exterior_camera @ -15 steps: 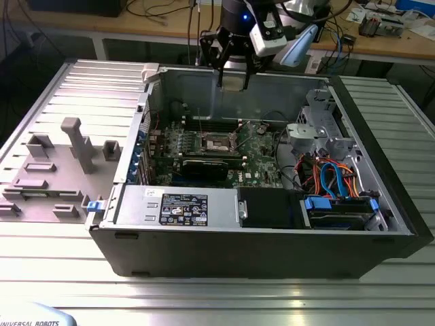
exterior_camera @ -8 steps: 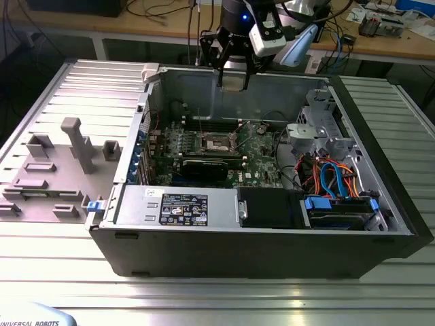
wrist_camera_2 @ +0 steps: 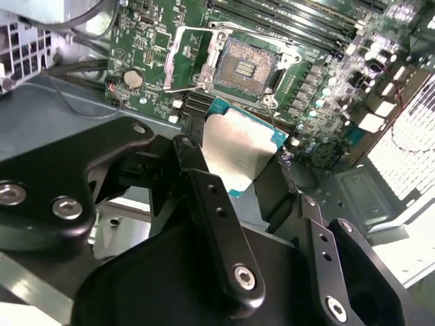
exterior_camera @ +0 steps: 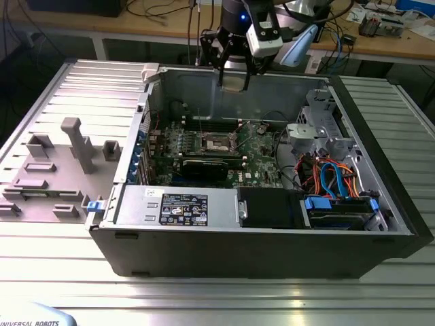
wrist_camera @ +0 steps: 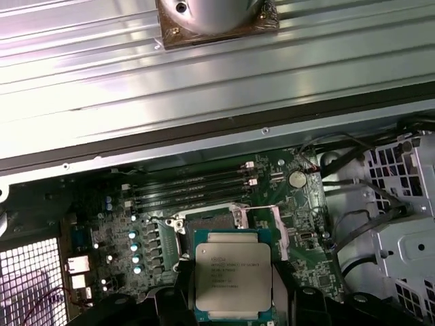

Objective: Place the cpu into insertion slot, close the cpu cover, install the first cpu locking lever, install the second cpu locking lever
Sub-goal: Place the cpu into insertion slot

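Second wrist view: hand point(wrist_camera_2: 235, 157) w/ cpu point(wrist_camera_2: 239, 144) clamped.

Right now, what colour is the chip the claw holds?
The cpu: silvery-grey top, teal edge; clearest in the first wrist view.

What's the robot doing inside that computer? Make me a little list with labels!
cpu: silvery square chip, held above the motherboard
gripper: shut on the cpu
socket: empty, pins showing
cpu cover: swung open beside the socket
computer case: open, lying on a ribbed metal table
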Robot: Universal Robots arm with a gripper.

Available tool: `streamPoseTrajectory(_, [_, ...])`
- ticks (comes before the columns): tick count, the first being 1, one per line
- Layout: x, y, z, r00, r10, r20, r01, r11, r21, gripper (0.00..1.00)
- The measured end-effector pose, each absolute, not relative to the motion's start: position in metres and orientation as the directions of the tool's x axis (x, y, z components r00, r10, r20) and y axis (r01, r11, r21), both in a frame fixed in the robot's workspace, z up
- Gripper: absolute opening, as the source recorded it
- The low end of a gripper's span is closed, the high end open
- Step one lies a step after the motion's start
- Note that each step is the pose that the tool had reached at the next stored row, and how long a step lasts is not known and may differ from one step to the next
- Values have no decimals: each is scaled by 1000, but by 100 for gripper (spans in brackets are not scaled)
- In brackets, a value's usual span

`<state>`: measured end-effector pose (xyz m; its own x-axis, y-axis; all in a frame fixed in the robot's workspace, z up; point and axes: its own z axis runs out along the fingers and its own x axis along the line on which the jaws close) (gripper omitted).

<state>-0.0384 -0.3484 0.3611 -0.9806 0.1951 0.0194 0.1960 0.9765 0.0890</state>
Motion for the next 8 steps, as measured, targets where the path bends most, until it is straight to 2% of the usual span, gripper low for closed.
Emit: streamPoseTrajectory(8, [-39, -348, 361, -977, 213, 19, 214, 973, 89, 54])
